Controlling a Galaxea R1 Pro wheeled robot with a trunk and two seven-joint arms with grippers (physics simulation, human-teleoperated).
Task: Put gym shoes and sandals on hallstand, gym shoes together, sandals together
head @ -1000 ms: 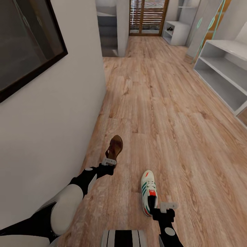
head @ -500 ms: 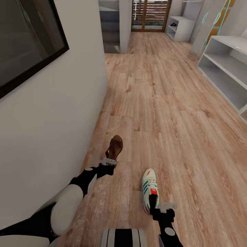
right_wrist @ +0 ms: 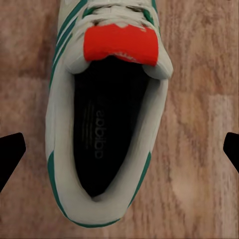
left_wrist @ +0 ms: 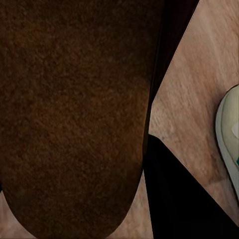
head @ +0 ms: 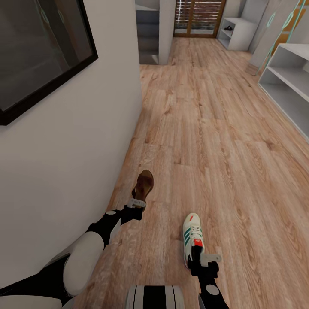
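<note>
A brown sandal hangs toe-up over the corridor floor, with my left gripper shut on its lower end. In the left wrist view the sandal's brown face is close up. One white gym shoe with green stripes and a red-orange tongue lies flat on the planks. My right gripper hovers over its heel. In the right wrist view the gym shoe lies between the dark fingertips, which stand wide apart and clear of it. The pale grey hallstand stands along the right wall.
A white wall with a dark framed panel runs close on my left. A plain white low shelf unit stands at the far end beside a slatted wooden door. Open floor stretches ahead.
The whole view has shifted right and slightly forward, so the camera moved. The sandal stays in my left gripper. The gym shoe drifted with the floor, slightly towards my right gripper.
</note>
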